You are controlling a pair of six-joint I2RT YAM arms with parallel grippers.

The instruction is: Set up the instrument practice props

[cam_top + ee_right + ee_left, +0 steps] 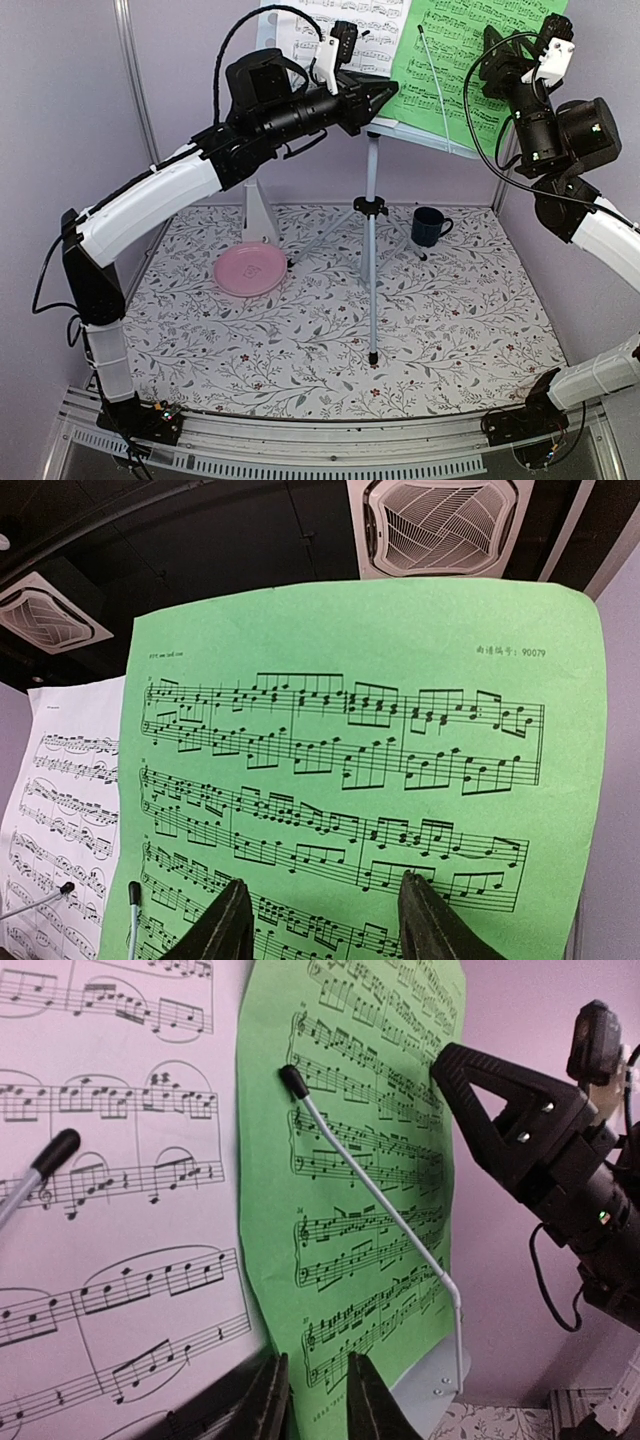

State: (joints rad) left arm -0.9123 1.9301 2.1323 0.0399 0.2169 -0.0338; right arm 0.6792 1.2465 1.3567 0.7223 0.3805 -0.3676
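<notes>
The pale blue-grey music stand point(432, 137) stands on its silver tripod point(371, 260) at the back centre. The white sheet point(370, 25) and the green sheet point(450, 50) lean on it side by side, each under a thin wire arm point(375, 1210). My left gripper point(390, 95) is at the stand's lower middle; in the left wrist view point(318, 1385) its jaws stand slightly apart in front of the green sheet's point(350, 1140) lower left edge. My right gripper point(492, 50) is open and empty, facing the green sheet point(360, 730) near its right edge. The white metronome point(258, 215) stands behind the left arm.
A pink plate point(250, 270) lies on the flowered cloth point(450, 320) left of the tripod. A dark blue mug point(430, 226) stands to its right, at the back. The tripod's legs spread over the middle of the cloth. Purple walls close in the back and sides.
</notes>
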